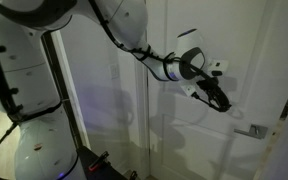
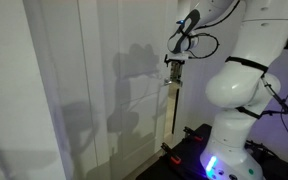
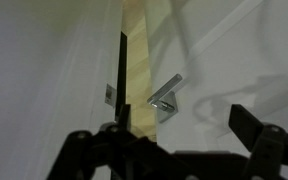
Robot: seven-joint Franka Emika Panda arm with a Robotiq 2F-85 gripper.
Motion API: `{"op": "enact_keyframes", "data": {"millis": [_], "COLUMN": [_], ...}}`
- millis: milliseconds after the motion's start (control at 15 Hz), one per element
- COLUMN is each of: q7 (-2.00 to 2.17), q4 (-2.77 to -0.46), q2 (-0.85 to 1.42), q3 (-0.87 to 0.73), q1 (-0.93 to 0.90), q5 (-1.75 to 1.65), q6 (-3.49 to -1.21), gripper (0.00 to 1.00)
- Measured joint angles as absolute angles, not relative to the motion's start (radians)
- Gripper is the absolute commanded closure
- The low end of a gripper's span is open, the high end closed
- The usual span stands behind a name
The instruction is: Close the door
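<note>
The white panelled door stands slightly ajar, the wood-coloured floor beyond showing through the gap as a narrow strip in the wrist view. The silver lever handle sits on the door face just beside that gap; in an exterior view the same handle lies below the hand, off to one side and clearly apart from it. The hand is spread, and in the wrist view its two dark fingers stand wide apart, with the door edge running down between them. Whether either finger touches the door cannot be told. A small metal plate shows on the far side of the edge from the handle. In an exterior view the hand points down at the top of the visible door edge, with the white arm close beside the door.
</note>
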State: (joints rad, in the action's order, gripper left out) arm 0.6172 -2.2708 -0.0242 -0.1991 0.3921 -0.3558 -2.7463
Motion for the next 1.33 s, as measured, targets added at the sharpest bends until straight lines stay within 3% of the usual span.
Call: {"op": "enact_keyframes", "data": {"millis": [400,1333], "q7": [0.733,0.716], "q4": [-2.142,-1.876], "q2": [0.132,0.434], "q3": [-0.275,-0.381], "q1": [0.335,0.306], "q5": [-0.41,-0.111], "q6": [-2.749,-2.751], "gripper": [0.0,0.0]}}
